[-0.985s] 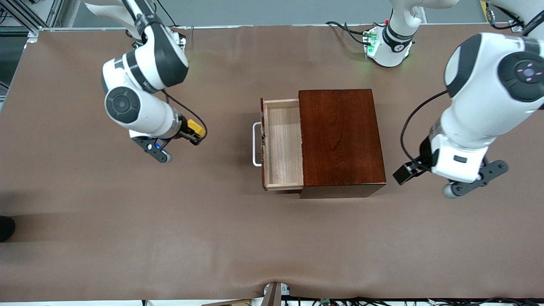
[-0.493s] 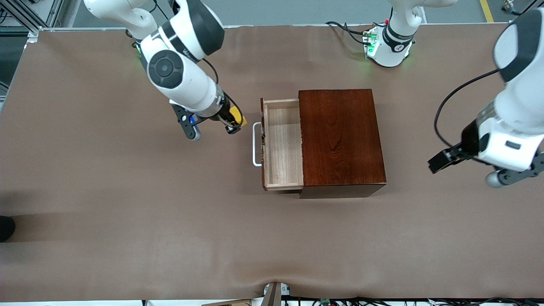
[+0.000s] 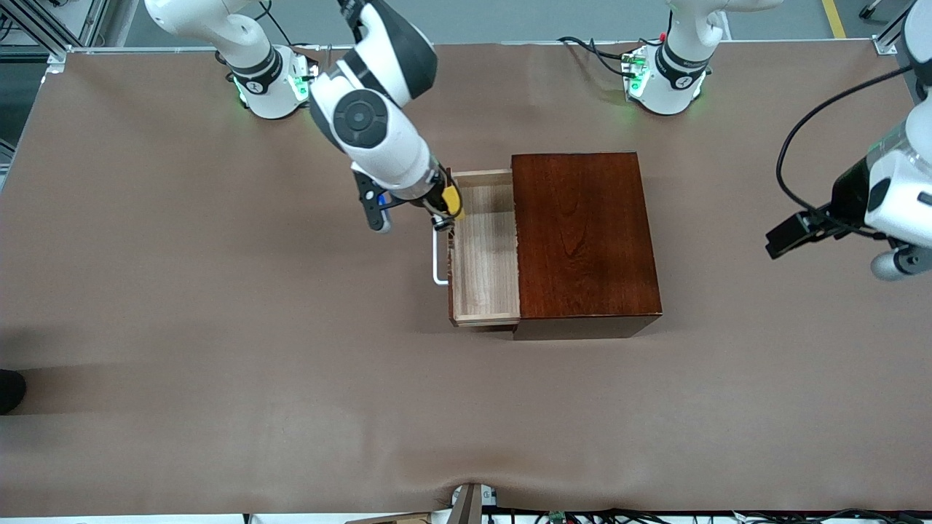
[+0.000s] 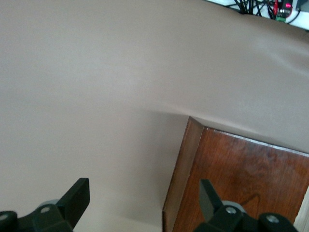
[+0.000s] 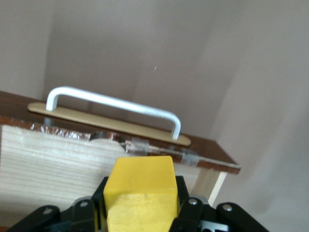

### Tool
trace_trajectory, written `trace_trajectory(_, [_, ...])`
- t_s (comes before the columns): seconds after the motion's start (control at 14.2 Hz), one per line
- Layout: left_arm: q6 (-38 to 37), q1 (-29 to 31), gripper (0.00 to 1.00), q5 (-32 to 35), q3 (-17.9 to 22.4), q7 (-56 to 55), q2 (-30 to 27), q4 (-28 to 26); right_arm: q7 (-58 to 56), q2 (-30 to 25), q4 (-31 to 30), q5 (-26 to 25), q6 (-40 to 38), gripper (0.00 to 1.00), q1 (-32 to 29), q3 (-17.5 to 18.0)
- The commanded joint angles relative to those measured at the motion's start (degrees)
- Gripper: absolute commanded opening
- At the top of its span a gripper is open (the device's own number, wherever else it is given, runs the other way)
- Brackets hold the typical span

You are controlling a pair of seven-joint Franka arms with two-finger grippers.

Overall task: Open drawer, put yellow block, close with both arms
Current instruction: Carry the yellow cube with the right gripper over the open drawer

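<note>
The drawer (image 3: pixel 484 247) of light wood stands pulled out of the dark reddish-brown box (image 3: pixel 582 236) toward the right arm's end, its white handle (image 3: pixel 437 251) in front. My right gripper (image 3: pixel 445 207) is shut on the yellow block (image 3: pixel 452 196) and holds it over the drawer's front corner that is farther from the front camera. In the right wrist view the block (image 5: pixel 141 193) sits between the fingers above the drawer's wood floor (image 5: pixel 53 164), with the handle (image 5: pixel 113 104) past it. My left gripper (image 3: pixel 790 236) is open and empty, in the air over the table at the left arm's end; its wrist view shows the box's corner (image 4: pixel 193 140).
The two green-lit arm bases (image 3: pixel 273 84) (image 3: pixel 659 80) stand at the table's edge farthest from the front camera. Cables (image 3: pixel 590 47) lie by the left arm's base. A dark object (image 3: pixel 11 389) sits at the table's edge at the right arm's end.
My right gripper has carried the yellow block from over the bare table to over the drawer's front corner. My left gripper has drawn away from the box toward the left arm's end.
</note>
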Motion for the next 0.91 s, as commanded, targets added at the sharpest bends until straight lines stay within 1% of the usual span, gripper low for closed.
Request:
trace_trajectory(0.0, [0.11, 0.48, 1.0, -1.68, 1.35, 5.08, -8.01, -9.02, 3.02, 3.08, 4.84, 0.37, -0.81, 0.0, 0.94, -0.82])
trace_trajectory(0.14, [0.11, 0.48, 1.0, -1.94, 2.15, 9.03, -11.01, -12.02, 3.9, 5.02, 6.17, 0.02, 0.24, 0.0, 2.08, -0.9])
trace_trajectory(0.21, [0.02, 0.48, 1.0, -2.38, 2.85, 10.53, -11.54, -12.64, 3.99, 5.29, 6.08, 0.01, 1.55, 0.0, 2.43, -0.99])
trace_trajectory(0.42, [-1.99, 0.48, 1.0, -2.64, 2.94, 14.49, -12.16, -12.48, 3.99, 6.87, 6.17, 0.01, 4.1, 0.0, 2.7, -0.99])
trace_trajectory(0.49, [-2.53, 0.48, 1.0, -2.64, 2.94, 15.54, -12.69, -12.47, 3.99, 7.48, 6.08, -0.42, 4.98, 0.0, 3.31, -0.99])
trace_trajectory(0.63, [-3.58, 1.62, 1.0, -2.82, 2.51, 17.48, -13.04, -12.47, 3.99, 8.19, 5.99, -3.14, 5.26, 0.0, 4.02, -0.99])
trace_trajectory(0.84, [-3.85, 1.71, 1.0, -3.17, 2.42, 18.02, -12.43, -12.39, 4.34, 9.24, 5.9, -3.68, 5.52, 0.0, 4.02, -1.08])
